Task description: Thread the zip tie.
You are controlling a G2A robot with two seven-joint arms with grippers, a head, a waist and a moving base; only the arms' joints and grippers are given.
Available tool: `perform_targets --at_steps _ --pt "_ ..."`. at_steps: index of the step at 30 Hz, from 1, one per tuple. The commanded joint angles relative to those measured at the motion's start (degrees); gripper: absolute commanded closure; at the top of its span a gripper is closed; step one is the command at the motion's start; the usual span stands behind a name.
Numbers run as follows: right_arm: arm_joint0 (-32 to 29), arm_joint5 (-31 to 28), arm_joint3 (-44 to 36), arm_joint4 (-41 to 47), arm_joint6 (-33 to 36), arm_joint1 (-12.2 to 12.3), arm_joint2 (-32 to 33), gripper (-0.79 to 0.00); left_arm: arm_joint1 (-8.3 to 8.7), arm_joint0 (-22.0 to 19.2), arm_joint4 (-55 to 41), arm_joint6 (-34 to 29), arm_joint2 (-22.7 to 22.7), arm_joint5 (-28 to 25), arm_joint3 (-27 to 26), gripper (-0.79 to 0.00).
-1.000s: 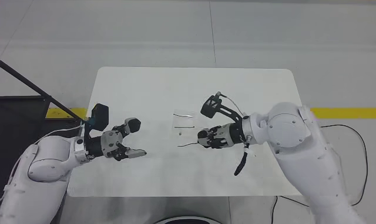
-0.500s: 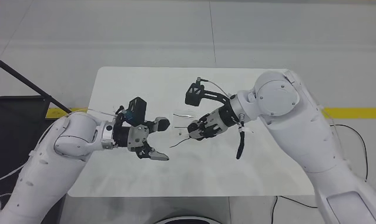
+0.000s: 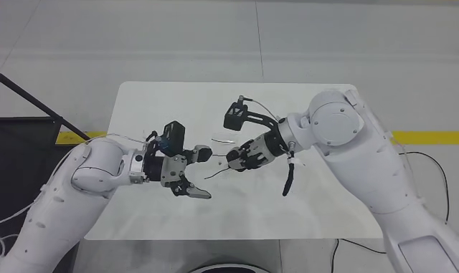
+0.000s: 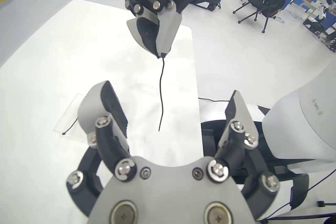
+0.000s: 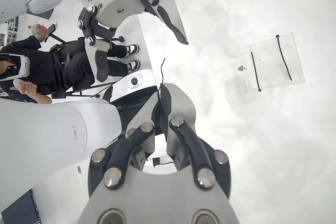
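Well, from above, the right gripper (image 3: 233, 160) is pinching the zip tie (image 3: 217, 171) by one end over the middle of the table (image 3: 143, 115). The tie's loose end droops toward the left gripper (image 3: 200, 174), whose fingers are spread wide.

In the left wrist view, the zip tie (image 4: 161, 93) sits between those parted fingers and touches neither. It looks thin and springy, so I reckon a closing finger could flick it aside and clamp on air.

In the right wrist view, the fingers are pressed together on the very end of the tie. That is a slim hold, and a tug might pull it free. A clear tray (image 5: 273, 62) with two spare ties (image 5: 284, 59) lies near, where a low sweep could knock it.
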Motion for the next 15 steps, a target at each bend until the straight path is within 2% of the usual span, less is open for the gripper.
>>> perform_targets --at_steps 1,2,5,11,15 --pt "0.1 0.1 -0.4 -0.3 0.1 0.0 -0.4 0.0 -0.16 -0.7 -0.2 0.5 1.1 -0.1 1.0 -0.69" --pt "0.1 0.2 -0.6 -0.5 0.0 0.0 -0.5 0.0 -0.23 -1.1 -0.5 0.7 1.7 -0.2 1.7 -0.6" --pt "0.4 0.5 -0.6 -0.7 -0.3 0.0 -0.9 0.0 -0.42 -2.5 -1.6 1.1 3.1 -0.8 3.7 -0.409" --pt "0.9 0.4 -0.2 -0.3 -0.2 0.1 -1.4 0.0 -0.48 -4.9 -4.7 0.1 5.6 -1.6 6.4 -0.283" --pt "1.1 0.4 -0.6 -0.4 -0.2 0.2 -1.6 0.0 -0.44 -6.3 -6.3 -1.5 7.2 -1.6 7.4 -0.296"
